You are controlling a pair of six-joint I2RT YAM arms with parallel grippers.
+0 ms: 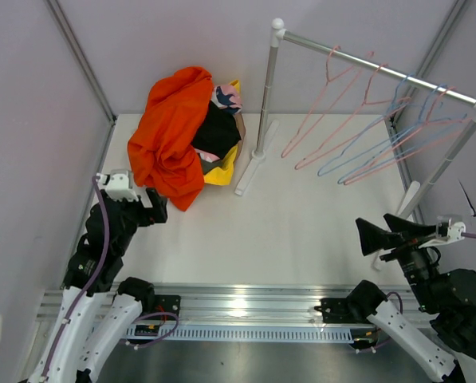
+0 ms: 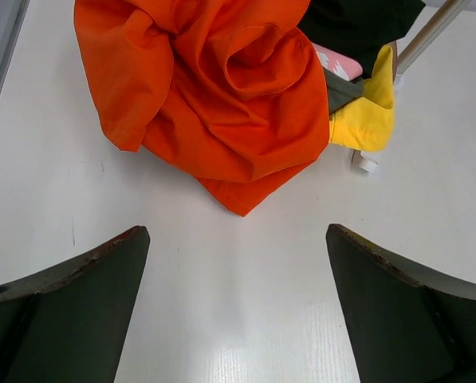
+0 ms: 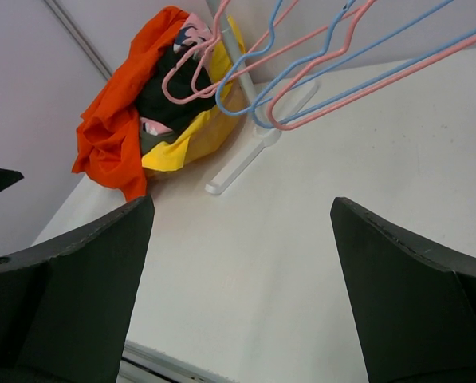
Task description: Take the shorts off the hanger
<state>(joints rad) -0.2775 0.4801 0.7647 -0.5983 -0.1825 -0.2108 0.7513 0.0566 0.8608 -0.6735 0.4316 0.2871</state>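
Observation:
The shorts lie in one heap at the table's back left. The orange pair [image 1: 171, 136] is on top, over the black [image 1: 217, 132], yellow [image 1: 222, 170] and pink patterned [image 1: 226, 97] pairs. In the left wrist view an olive-green strip [image 2: 343, 90] shows between the orange [image 2: 222, 88] and yellow [image 2: 367, 120] cloth. Several bare pink and blue hangers [image 1: 373, 128] hang on the rack rail [image 1: 381, 68]. My left gripper [image 1: 152, 206] is open and empty just in front of the heap. My right gripper [image 1: 373, 235] is open and empty at the near right, below the hangers [image 3: 301, 72].
The rack's left post [image 1: 268, 96] and foot [image 1: 255, 163] stand right beside the heap. Its right post [image 1: 453, 159] is near my right arm. Grey walls close in the table at the left and back. A metal rail [image 1: 245, 307] runs along the near edge.

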